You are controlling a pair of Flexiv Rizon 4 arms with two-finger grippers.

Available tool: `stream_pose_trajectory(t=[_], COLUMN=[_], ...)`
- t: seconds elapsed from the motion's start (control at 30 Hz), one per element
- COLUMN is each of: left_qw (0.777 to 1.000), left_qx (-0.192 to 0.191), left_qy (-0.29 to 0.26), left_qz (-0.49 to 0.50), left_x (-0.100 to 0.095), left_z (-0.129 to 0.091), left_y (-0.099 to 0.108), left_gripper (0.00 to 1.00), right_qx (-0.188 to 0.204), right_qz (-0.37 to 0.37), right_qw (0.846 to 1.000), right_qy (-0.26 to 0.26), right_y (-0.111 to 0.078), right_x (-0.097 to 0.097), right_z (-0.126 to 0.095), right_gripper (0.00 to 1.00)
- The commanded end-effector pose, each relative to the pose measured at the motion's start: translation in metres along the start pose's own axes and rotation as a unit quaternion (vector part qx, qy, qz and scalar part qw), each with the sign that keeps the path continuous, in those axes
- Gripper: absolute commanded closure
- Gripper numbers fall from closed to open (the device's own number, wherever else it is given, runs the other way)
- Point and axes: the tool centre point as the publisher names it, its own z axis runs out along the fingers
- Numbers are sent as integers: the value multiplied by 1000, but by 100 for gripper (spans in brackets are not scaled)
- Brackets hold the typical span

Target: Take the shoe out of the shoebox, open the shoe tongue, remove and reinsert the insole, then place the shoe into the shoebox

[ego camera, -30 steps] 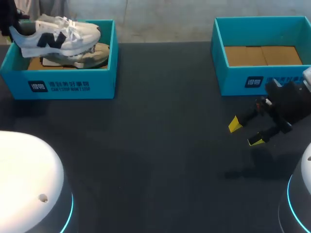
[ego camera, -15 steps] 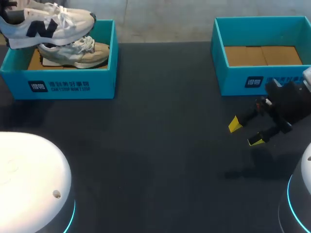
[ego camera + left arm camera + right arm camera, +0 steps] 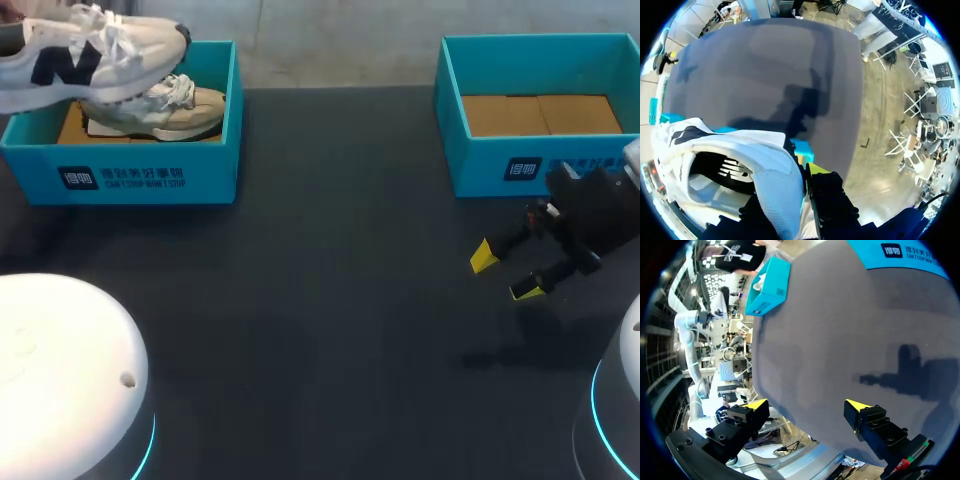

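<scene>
My left gripper, clamped on the heel of the white sneaker, has raised it clear, leaving the teal shoebox below it, so the take-out looks nearly done.

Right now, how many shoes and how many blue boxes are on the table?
Shoes: 2, the lifted shoe and the boxed shoe
Blue shoeboxes: 2, the left shoebox and the right shoebox
Total: 4

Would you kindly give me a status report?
Left jaws shut on shoe, held over left shoebox. Right jaws open, empty. Second shoe lies in it.
</scene>
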Motion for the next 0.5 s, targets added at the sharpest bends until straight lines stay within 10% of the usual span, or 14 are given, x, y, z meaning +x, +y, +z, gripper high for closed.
stream_pose_trajectory(t=[0.03,0.5], left_qw=[999,999], left_qx=[-41,-37], left_qy=[0,11], left_qz=[6,27], left_x=[0,-5], left_z=[-6,-5], left_y=[-53,-79], left_gripper=[100,100], right_qx=[-1,-1], right_qz=[1,1], right_qw=[1000,1000], right_qy=[-2,-2], right_y=[-1,-1], right_x=[0,0], right_z=[1,1], right_gripper=[0,0])
